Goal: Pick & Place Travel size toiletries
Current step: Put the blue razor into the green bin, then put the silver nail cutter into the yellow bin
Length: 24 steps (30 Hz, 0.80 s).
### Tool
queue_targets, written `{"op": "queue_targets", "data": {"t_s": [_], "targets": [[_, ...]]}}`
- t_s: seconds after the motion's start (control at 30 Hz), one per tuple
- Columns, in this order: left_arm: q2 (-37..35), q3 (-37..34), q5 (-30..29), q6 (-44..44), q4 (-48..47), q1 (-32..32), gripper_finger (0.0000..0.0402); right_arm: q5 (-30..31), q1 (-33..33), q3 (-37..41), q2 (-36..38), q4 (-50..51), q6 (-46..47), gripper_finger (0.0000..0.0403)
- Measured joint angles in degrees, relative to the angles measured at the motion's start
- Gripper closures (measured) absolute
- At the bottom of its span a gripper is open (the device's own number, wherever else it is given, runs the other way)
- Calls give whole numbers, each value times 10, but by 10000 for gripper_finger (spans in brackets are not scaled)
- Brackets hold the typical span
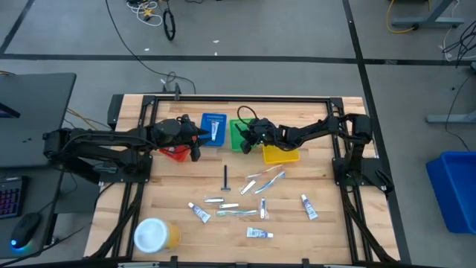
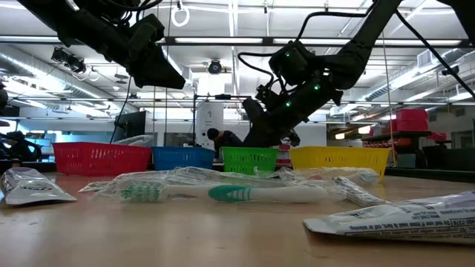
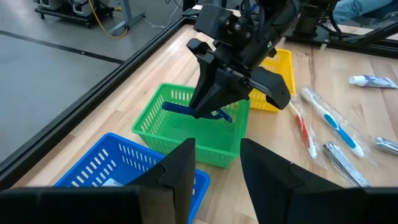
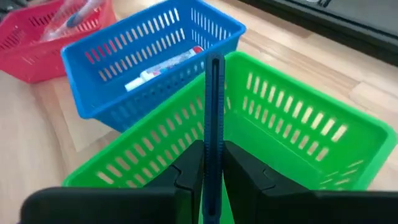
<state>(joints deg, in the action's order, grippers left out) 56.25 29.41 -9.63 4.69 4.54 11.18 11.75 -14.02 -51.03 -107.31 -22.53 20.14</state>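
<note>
Two dark arms are over the far row of small plastic bins, and the right gripper (image 4: 212, 171) is the busy one: its fingers are pinched tight on a slim dark blue stick (image 4: 213, 124), holding it over the slotted green plastic bin (image 4: 298, 134). From the left wrist view that blue stick (image 3: 186, 109) juts out sideways from the right gripper (image 3: 208, 102), just above the green bin's (image 3: 186, 134) open top. Next door, the slotted blue plastic bin (image 4: 134, 53) holds a small white tube with a red end (image 4: 163, 67), and the red plastic bin (image 4: 37, 43) beyond it has a pale wrapped item inside, too blurred to name. The left gripper (image 3: 214, 165) hangs with its fingers spread apart and nothing between them, above the blue bin, near the red one in the high view (image 1: 175, 152). The yellow plastic bin (image 1: 281, 155) sits just beside the green one. Spread on the bare wooden table (image 1: 335, 223) nearer the front: a black stick (image 1: 225, 177), wrapped pale toothbrushes (image 1: 264, 181), several small white-and-blue tubes (image 1: 309, 206), and a big yellow jar with a white lid (image 1: 154, 234) at the front left corner.
</note>
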Motion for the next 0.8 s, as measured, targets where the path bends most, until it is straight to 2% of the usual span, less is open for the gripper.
{"op": "queue_targets", "data": {"t_s": [0.13,0.3,0.67,0.8], "targets": [[0,0,0,0,0,0,267,-4,-3,0,0,28,8,336],[0,0,1,0,0,0,267,-43,-7,0,0,34,9,322],[0,0,2,5,0,0,267,-44,-18,0,0,9,-1,252],[0,0,2,5,-1,0,267,-45,-17,0,9,-1,-37,232]]}}
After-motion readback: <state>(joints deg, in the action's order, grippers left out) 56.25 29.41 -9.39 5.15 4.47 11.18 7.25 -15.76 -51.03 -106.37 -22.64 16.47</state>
